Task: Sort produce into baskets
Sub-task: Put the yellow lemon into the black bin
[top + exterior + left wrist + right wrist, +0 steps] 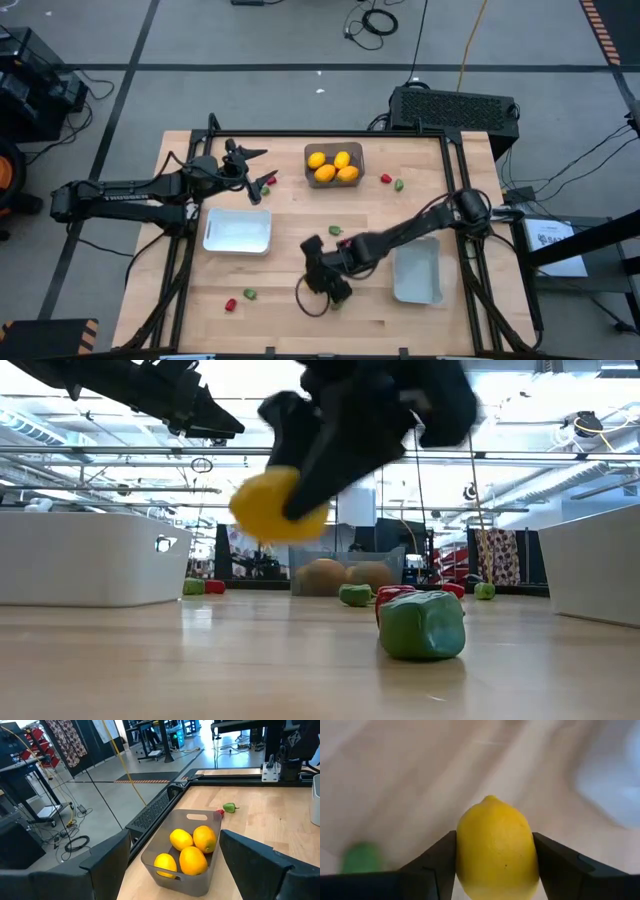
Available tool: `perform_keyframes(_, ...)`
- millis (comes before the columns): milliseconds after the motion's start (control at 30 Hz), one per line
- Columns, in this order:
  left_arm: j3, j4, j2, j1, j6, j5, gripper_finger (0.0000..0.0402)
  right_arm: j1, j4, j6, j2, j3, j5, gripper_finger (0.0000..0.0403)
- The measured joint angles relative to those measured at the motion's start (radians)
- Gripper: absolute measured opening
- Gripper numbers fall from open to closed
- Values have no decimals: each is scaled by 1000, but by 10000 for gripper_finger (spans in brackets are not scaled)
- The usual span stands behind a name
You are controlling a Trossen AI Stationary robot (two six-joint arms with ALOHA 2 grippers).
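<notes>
My right gripper (322,282) is over the near middle of the table, shut on a yellow lemon (495,845) that the low view shows as a yellow blur (275,505) above the wood. My left gripper (262,168) hangs open and touches nothing at the far left, beside the dark grey basket (358,150). That basket (197,816) holds several yellow and orange fruits (192,850). Two white baskets (237,231) (417,272) stand on the table. A green piece (422,625) lies on the wood just below the lemon. My right gripper pinches the lemon's two opposite sides (465,855) between its two fingers (437,860), about the fruit's middle. The fingers slant down from the table's right side, and the lemon's pointed tip (491,798) faces away from the wrist. The lemon is lifted clear of the table.
Small red and green pieces lie scattered: a pair near the front left (240,299), a pair right of the dark basket (392,181), a green one mid-table (335,230), a red one by my left gripper (270,178). The mid-table green piece lies between the white baskets.
</notes>
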Motion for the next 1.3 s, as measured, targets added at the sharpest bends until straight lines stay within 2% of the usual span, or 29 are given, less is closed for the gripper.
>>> perform_keyframes(133,0,0,0,0,0,0,310,-75,-59,-58,-49,50,90,215)
perform_keyframes(300,0,-6,0,0,0,0,310,-226,-76,-55,-127,54,118,216)
perform_keyframes(467,0,-6,0,0,6,0,310,-422,-158,67,-160,54,121,217)
perform_keyframes(700,0,-4,0,0,8,0,310,-646,-201,267,-128,52,106,217)
perform_keyframes(767,0,-3,0,0,9,0,310,-683,-186,298,-119,52,100,217)
perform_keyframes(967,0,0,0,1,17,1,310,-756,-175,360,-118,52,-21,222)
perform_keyframes(1300,0,1,0,1,15,12,310,-790,-175,435,-118,52,-20,274)
